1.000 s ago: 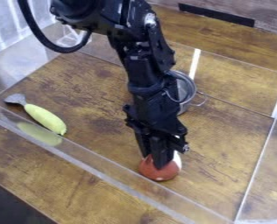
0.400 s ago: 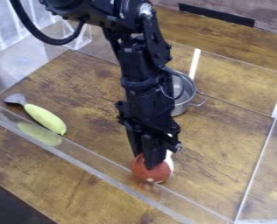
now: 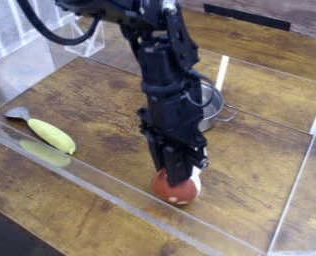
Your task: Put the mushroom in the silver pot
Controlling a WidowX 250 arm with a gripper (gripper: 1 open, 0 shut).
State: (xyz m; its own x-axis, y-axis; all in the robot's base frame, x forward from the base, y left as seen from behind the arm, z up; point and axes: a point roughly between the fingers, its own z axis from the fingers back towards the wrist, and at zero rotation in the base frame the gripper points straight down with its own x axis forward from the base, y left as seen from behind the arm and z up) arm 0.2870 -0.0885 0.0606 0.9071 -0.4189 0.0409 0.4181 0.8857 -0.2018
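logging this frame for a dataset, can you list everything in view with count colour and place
mushroom: one, red-brown, near the front edge of the table, between the gripper's fingertips
silver pot: one, shiny steel, behind the arm and mostly hidden by it
banana-like item: one, yellow-green, at the left, by the clear wall, which mirrors it
grey piece: one, small, at the banana-like item's far tip; cannot tell what it is
clear walls: transparent panels around the work area
table: one, brown wood
dark strip: one, black, at the top edge
arm: one, black, reaching down from the upper left
gripper: one, black, pointing down, closed on the mushroom
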